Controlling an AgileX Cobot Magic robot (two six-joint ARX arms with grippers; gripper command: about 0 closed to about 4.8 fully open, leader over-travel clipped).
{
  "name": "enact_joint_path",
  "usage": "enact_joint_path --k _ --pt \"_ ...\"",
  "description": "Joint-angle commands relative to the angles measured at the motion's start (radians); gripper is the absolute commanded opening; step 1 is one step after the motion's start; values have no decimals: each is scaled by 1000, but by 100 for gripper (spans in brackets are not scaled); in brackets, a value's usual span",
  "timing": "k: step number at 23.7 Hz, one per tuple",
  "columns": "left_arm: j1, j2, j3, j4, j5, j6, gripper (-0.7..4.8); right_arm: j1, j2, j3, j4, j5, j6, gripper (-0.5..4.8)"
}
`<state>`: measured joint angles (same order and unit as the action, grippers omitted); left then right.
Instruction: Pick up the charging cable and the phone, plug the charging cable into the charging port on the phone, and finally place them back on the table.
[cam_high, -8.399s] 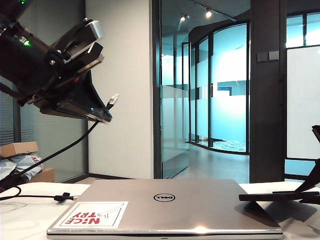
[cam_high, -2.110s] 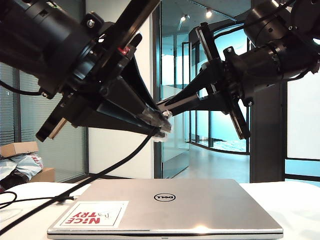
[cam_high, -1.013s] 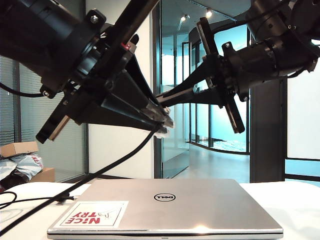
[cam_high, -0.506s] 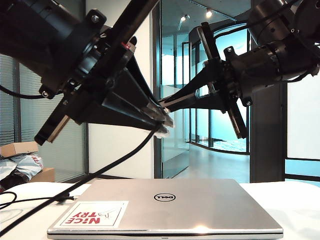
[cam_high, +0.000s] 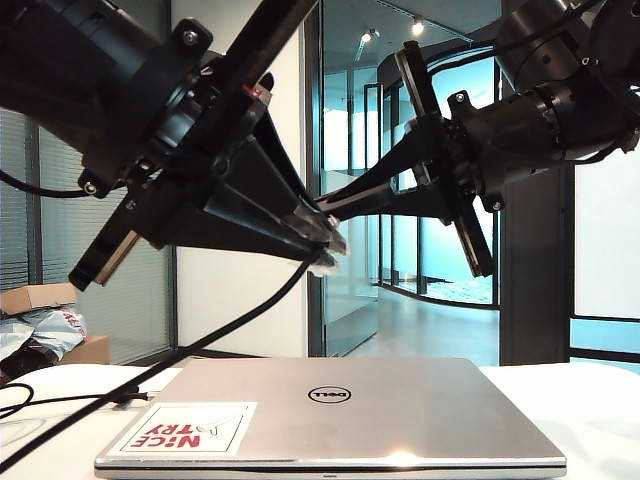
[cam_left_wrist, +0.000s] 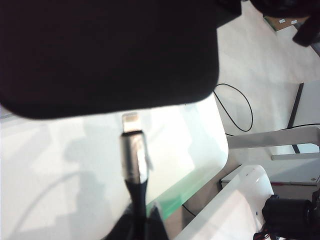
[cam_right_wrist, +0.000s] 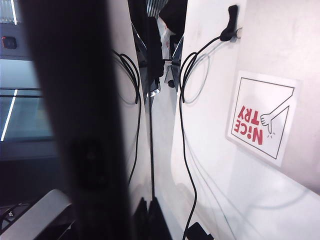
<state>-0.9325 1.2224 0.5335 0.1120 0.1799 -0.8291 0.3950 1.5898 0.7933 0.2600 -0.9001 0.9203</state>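
My left gripper (cam_high: 328, 243) reaches in from the left above the laptop, shut on the charging cable (cam_high: 200, 345) just behind its plug (cam_high: 322, 263). From there the black cord sags down to the table (cam_high: 590, 400). In the left wrist view my left gripper (cam_left_wrist: 138, 225) holds the silver plug (cam_left_wrist: 134, 160) with its tip right at the edge of the black phone (cam_left_wrist: 100, 50). My right gripper (cam_high: 325, 208) comes from the upper right and meets the left one. In the right wrist view my right gripper (cam_right_wrist: 150, 217) is shut on the phone (cam_right_wrist: 75, 125), seen edge-on.
A closed silver Dell laptop (cam_high: 330, 410) with a red-lettered sticker (cam_high: 185, 428) lies directly beneath both grippers. The cable's tie band (cam_high: 128, 395) rests on the table at the left. Cardboard boxes (cam_high: 35, 297) sit at the far left, with glass partitions behind.
Since the earliest frame both arms have come together above the laptop, the phone lifted off the table. Over the last second nothing has visibly moved.
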Motion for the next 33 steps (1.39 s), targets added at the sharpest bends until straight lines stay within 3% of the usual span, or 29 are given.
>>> enact_joint_path --k 1,33 --pt "2 -3 2 10 -1 -2 -6 1 -10 7 28 -27 -1 -6" --pt "2 -3 2 10 -1 -2 -6 10 -10 -5 29 -16 -69 -6"
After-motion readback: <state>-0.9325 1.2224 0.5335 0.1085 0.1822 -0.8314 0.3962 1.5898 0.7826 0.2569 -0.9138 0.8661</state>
